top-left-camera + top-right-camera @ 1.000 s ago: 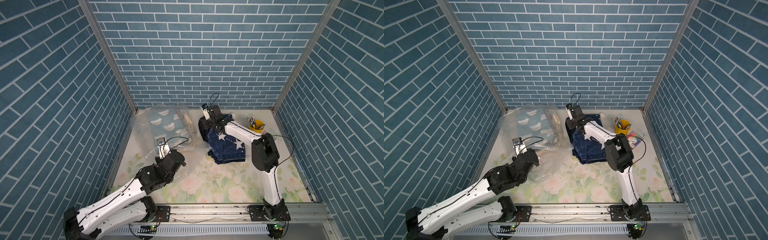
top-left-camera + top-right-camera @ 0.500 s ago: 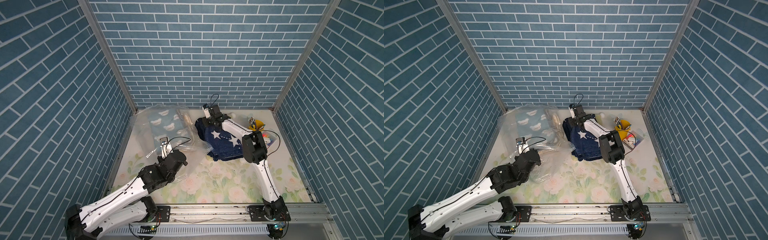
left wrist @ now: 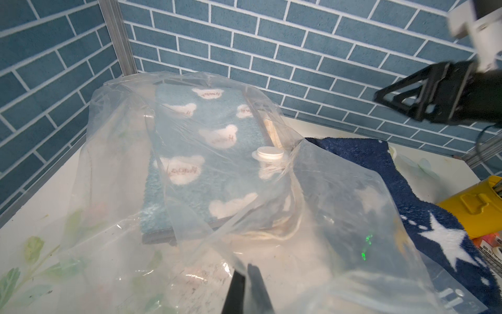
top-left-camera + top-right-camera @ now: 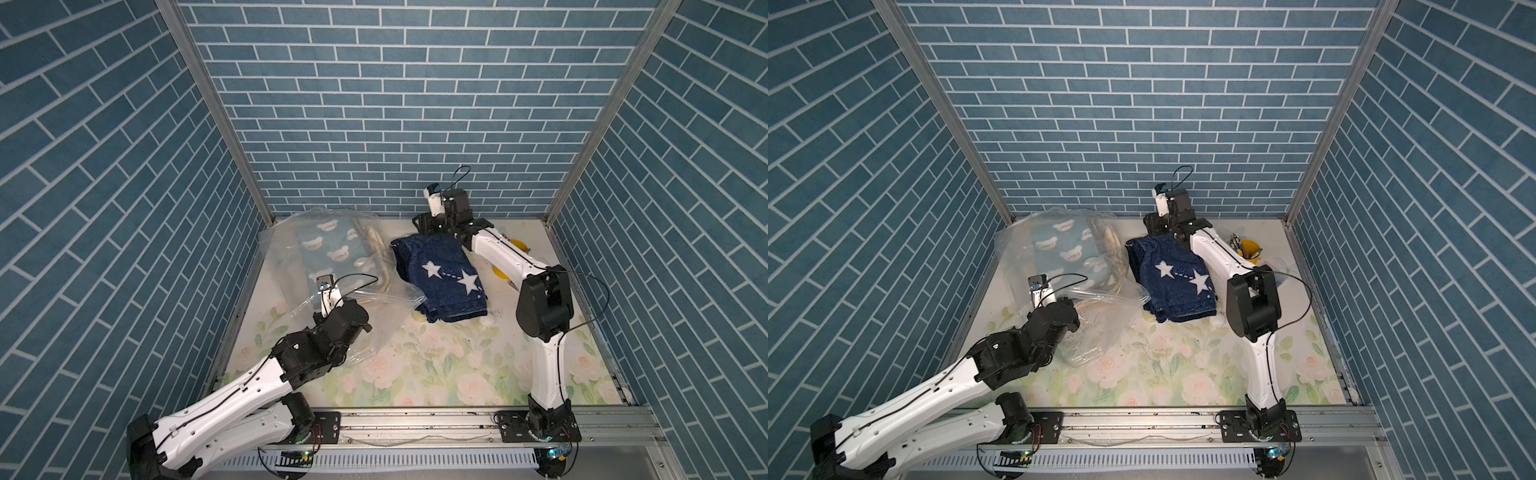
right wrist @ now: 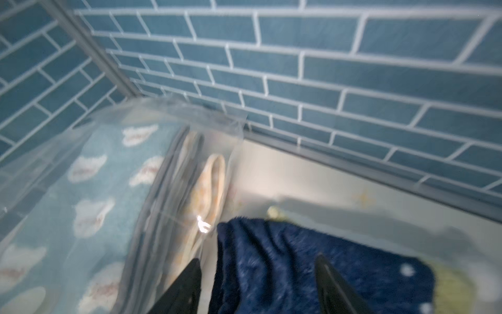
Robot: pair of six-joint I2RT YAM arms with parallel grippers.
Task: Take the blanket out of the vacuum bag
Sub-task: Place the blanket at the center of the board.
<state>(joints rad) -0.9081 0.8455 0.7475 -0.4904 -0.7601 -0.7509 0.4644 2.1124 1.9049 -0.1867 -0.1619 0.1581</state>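
The vacuum bag lies crinkled at the back left, its white valve cap on top. Inside it lie a light blue bear-print blanket and a cream fabric. A navy blanket with white stars lies outside the bag, on the table beside it. My left gripper is shut on the bag's near plastic edge. My right gripper hangs open over the navy blanket's far edge, holding nothing.
A yellow cup of pens stands at the back right, behind my right arm. Blue brick walls close in three sides. The floral table cover stretches to the front rail.
My right gripper has opened and let go of the navy blanket, then lifted toward the back wall. The blanket has settled flat. My left gripper has kept its hold.
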